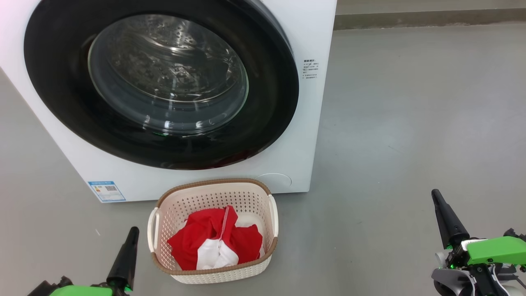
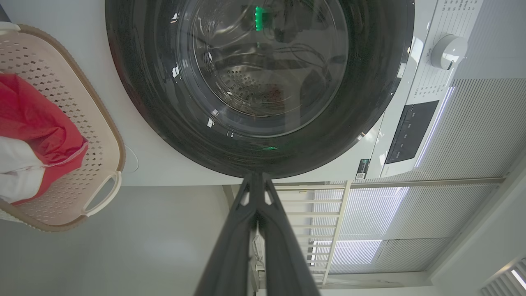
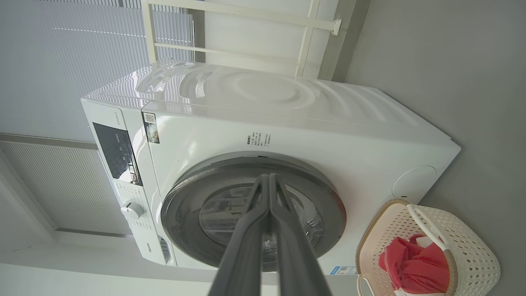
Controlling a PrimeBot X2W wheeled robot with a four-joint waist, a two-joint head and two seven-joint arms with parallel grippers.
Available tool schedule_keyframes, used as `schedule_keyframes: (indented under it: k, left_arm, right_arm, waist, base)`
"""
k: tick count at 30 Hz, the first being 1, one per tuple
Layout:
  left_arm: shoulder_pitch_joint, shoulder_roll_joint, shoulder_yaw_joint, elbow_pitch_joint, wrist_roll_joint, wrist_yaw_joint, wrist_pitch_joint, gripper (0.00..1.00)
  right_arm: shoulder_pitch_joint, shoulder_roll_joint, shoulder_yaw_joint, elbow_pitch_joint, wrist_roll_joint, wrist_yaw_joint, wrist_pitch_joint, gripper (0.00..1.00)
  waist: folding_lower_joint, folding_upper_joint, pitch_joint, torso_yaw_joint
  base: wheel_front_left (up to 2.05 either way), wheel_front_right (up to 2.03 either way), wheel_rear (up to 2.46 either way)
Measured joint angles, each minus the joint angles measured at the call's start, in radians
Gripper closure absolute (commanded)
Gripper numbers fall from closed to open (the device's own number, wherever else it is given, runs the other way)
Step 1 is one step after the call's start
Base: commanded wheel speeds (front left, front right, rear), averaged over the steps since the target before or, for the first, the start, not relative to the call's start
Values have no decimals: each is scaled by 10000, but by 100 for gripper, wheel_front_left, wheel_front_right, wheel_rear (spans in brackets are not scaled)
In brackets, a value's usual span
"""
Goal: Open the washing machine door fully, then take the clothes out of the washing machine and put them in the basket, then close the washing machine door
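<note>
Closest to us are our two tools, low at the edges of the head view. Our left tool (image 1: 133, 232) points upward just beside the basket's (image 1: 213, 181) left handle. Our right tool (image 1: 435, 195) rises well off to the right, above bare grey floor (image 1: 411, 123). In the left wrist view, the left tool (image 2: 255, 177) has its two dark fingers pressed together from base to tip, with nothing between them. The right tool (image 3: 269, 177) looks the same in its own wrist view, narrow and empty.

We see the basket standing on the floor just in front of the washing machine (image 1: 316, 102), below the lower edge of the door (image 1: 53, 82) and much nearer the left tool than the right. Its brown rim and white side handles are in plain sight. The clothes (image 1: 209, 238) lie inside it in a bunched heap of red fabric. A white panel faces up toward the front, and the heap sits below the rim.

We see the door lying flat against the white front of the machine, its black ring unbroken all the way round. Through the glass window the perforated steel drum (image 1: 164, 53) shows. A small blue label (image 1: 107, 191) sits at the lower left corner of the front, and a round flap (image 1: 274, 179) at the lower right, just behind the basket. The left wrist view also takes in a white knob (image 2: 448, 51) and a dark control panel (image 2: 411, 131).
</note>
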Motion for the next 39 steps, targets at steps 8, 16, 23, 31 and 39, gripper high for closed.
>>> schedule_keyframes:
  k: [8,16,23,31,39]
  left_arm:
    - [0,-21,10,0,0,0,2,100]
    - [0,-23,27,2,0,0,12,100]
    - [0,-27,42,2,0,0,13,100]
    - [0,-46,56,2,2,0,13,100]
    - [0,-50,73,2,2,0,58,100]
  right_arm:
    - [0,2,-2,2,0,0,8,100]
    - [0,4,-10,4,0,0,10,100]
    - [0,4,-15,6,0,0,12,100]
    - [0,6,-23,8,-4,0,13,100]
    - [0,10,-33,10,-12,0,59,100]
  waist:
    - [0,0,0,0]
    - [0,0,0,0]
    - [0,0,-1,0]
    - [0,0,-1,0]
    - [0,0,-1,0]
  base:
    - [0,0,0]
    - [0,0,0]
    - [0,0,0]
    - [0,0,0]
    - [0,0,0]
